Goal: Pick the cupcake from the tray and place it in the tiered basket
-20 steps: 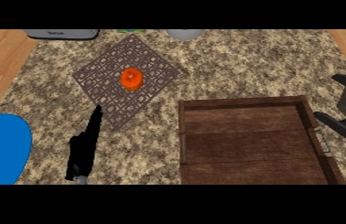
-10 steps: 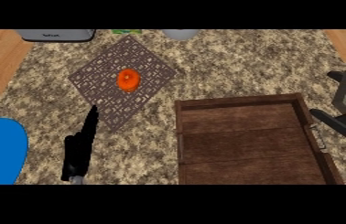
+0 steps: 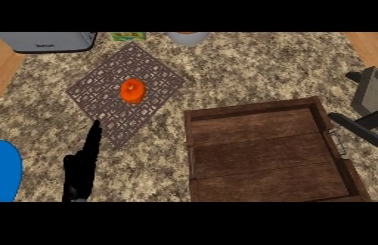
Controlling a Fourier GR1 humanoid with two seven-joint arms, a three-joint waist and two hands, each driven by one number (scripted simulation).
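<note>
The cupcake (image 3: 132, 90) sits untouched on the tray (image 3: 96, 91). The left hand (image 3: 83, 166), fingers straight and empty, points toward it; next it must close around it.

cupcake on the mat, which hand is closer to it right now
Left. The left hand is just below the cupcake, fingers pointing up toward it; the right hand sits far off at the right edge.

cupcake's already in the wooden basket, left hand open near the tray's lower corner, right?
Not quite. In the head view the orange cupcake sits on the latticed tray, not in the wooden basket, which holds nothing. The rest stands: the left hand is open, fingers straight, near the tray's lower corner.
</note>
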